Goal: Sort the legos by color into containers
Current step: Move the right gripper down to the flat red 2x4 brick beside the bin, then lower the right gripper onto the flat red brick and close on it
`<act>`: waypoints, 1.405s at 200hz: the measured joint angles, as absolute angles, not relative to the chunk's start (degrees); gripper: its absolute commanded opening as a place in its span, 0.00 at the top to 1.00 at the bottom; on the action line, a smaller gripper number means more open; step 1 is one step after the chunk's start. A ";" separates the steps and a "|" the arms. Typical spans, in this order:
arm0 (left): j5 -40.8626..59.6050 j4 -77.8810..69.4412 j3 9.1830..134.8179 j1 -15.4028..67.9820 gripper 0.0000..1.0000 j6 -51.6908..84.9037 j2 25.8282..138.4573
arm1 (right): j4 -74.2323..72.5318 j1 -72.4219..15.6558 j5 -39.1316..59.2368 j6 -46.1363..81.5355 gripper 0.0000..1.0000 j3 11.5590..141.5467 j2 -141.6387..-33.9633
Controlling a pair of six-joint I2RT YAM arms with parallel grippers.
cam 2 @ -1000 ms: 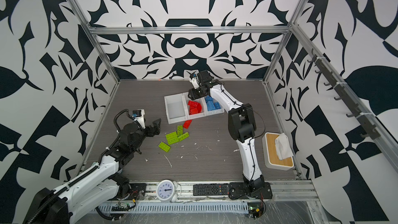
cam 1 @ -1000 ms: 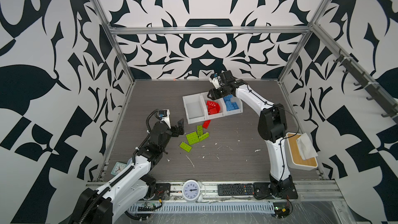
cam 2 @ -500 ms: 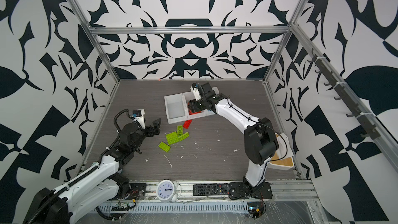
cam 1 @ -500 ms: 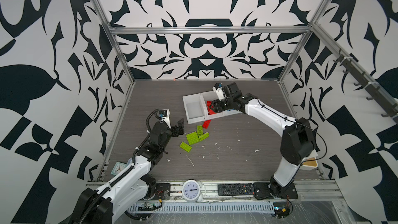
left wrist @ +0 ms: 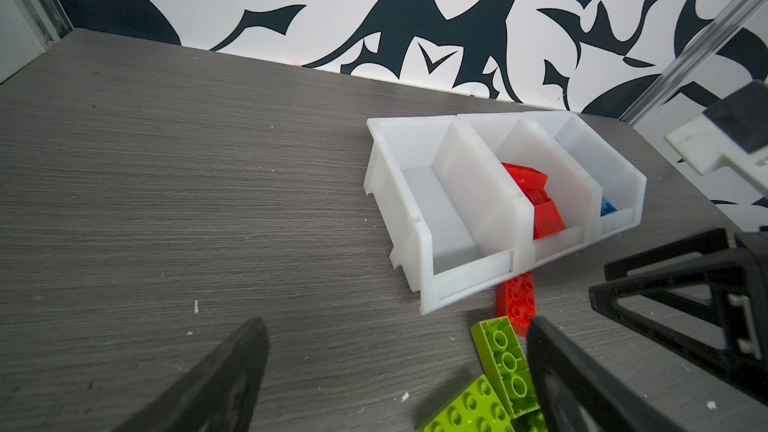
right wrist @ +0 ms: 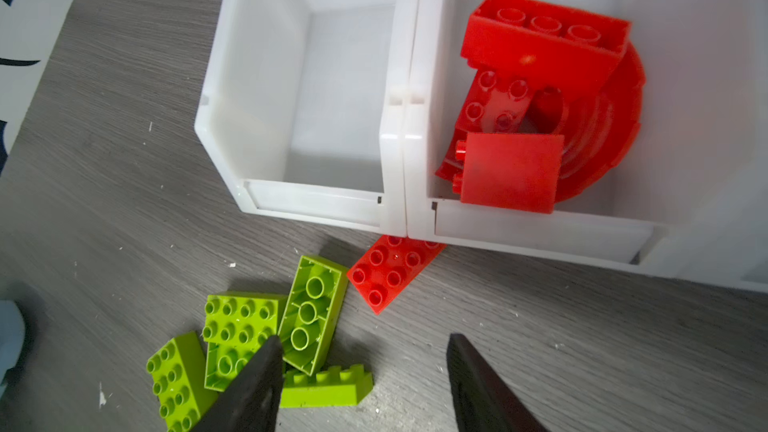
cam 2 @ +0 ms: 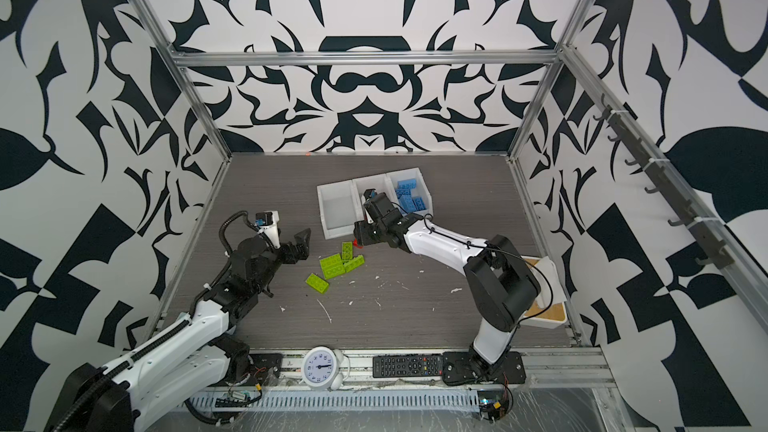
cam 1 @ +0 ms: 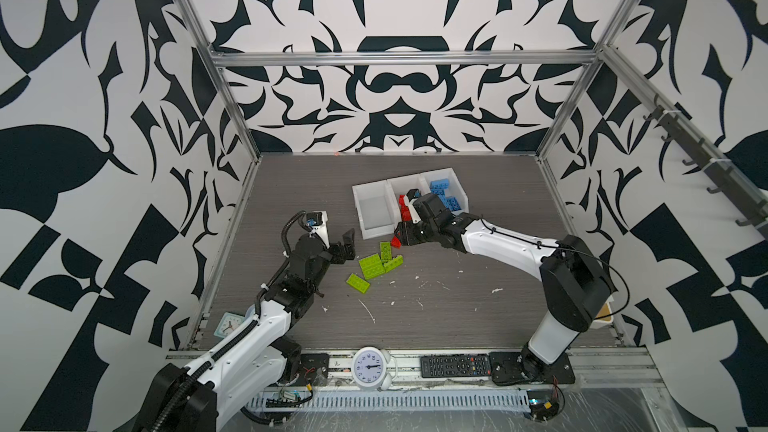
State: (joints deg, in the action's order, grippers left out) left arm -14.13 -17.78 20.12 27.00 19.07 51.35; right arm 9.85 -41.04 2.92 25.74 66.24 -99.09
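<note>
Right wrist view: the right claw (right wrist: 365, 340) was recorded with its fingers spread and nothing gripped between them. Just beyond the fingertips, a red plate (right wrist: 392, 272) was found lying flat on the counter (right wrist: 582, 347), studs up. One end of it was tucked under the sloped front where two of the containers (right wrist: 399, 160) are joined. Beside the plate, four lime green bricks (right wrist: 239, 322) were clustered on the counter, among them an upturned green brick (right wrist: 313, 313) lying studs down. Inside the middle bin, red bricks (right wrist: 540, 47) were piled on a red arch (right wrist: 602, 139).

In both top views, blue bricks (cam 1: 442, 197) (cam 2: 409, 197) were seen in the end bin on the right. The left claw (cam 1: 349, 245) (cam 2: 303, 243) was shown fully spread and gripping nothing, near the green cluster but apart from it. In the left wrist view, the same spread was confirmed.
</note>
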 measured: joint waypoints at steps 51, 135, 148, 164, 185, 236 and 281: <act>-14.17 -17.74 20.12 27.00 0.01 19.07 50.87 | 8.51 -41.52 1.45 26.24 0.39 66.43 -105.01; -14.17 -17.74 20.12 27.00 0.01 19.07 50.65 | 8.32 -41.78 0.01 25.61 0.41 69.84 -110.13; -14.17 -17.72 20.12 27.00 0.01 19.07 50.63 | 8.40 -41.78 -0.25 25.39 0.41 69.87 -110.48; -14.22 -17.72 20.10 27.00 0.01 19.07 50.54 | 8.62 -41.78 -0.51 25.21 0.41 69.87 -110.61; -14.33 -17.74 20.10 27.00 0.01 19.07 50.33 | 8.75 -41.78 -0.95 24.86 0.41 69.82 -110.59; -14.35 -17.74 20.10 27.00 0.01 19.07 50.28 | 9.61 -41.43 -2.72 23.79 0.40 64.20 -106.85; -14.33 -17.74 20.10 27.00 0.01 19.07 50.30 | 13.61 -40.18 -4.23 23.79 0.39 58.43 -99.85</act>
State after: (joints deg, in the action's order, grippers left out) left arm -14.33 -17.74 20.10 27.00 19.07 50.30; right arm 13.61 -40.18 -4.23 23.79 58.43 -99.85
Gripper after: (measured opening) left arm 0.994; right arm 0.611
